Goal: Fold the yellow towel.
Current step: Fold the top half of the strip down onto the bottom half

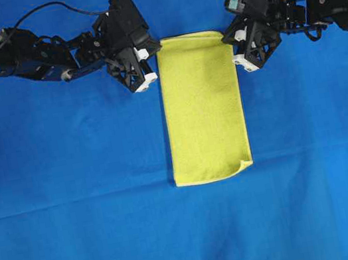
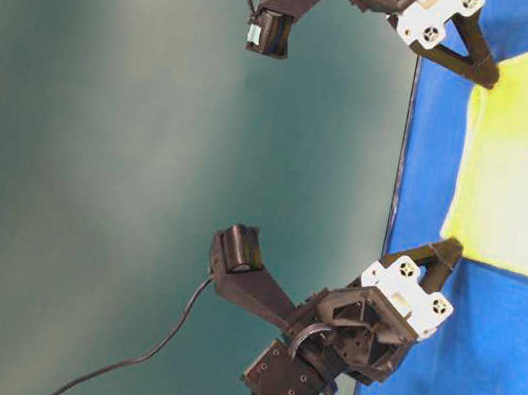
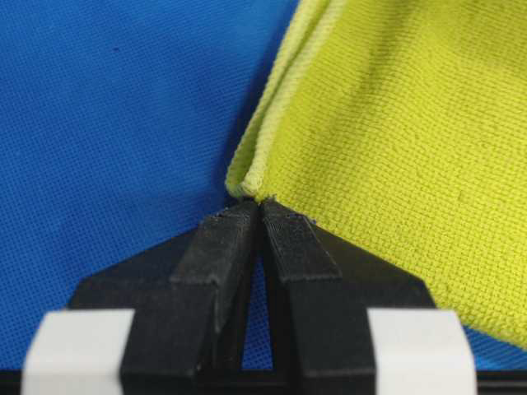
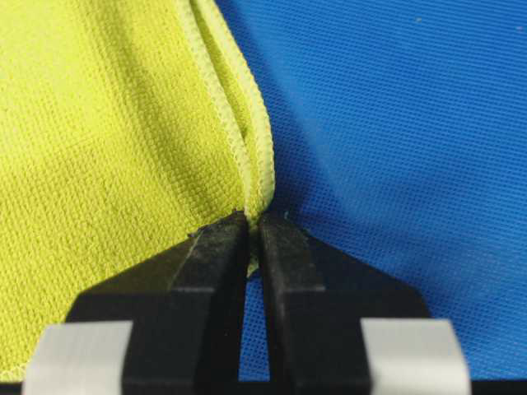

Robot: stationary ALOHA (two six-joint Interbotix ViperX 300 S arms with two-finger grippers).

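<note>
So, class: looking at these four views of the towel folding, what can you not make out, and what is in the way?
- Yellow towel, table-level view: its far part is cut off by the right edge.
- Towel corners in both wrist views: the closed left gripper and right gripper cover the cloth between their tips.
- Number of towel layers: only edges show.
- Blue cloth: the table under it is hidden.

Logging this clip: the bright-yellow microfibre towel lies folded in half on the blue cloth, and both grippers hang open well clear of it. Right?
Not quite. Both wrist views show the left gripper and right gripper shut on corners of the bright-yellow microfibre towel. It does lie folded on the blue cloth.
</note>
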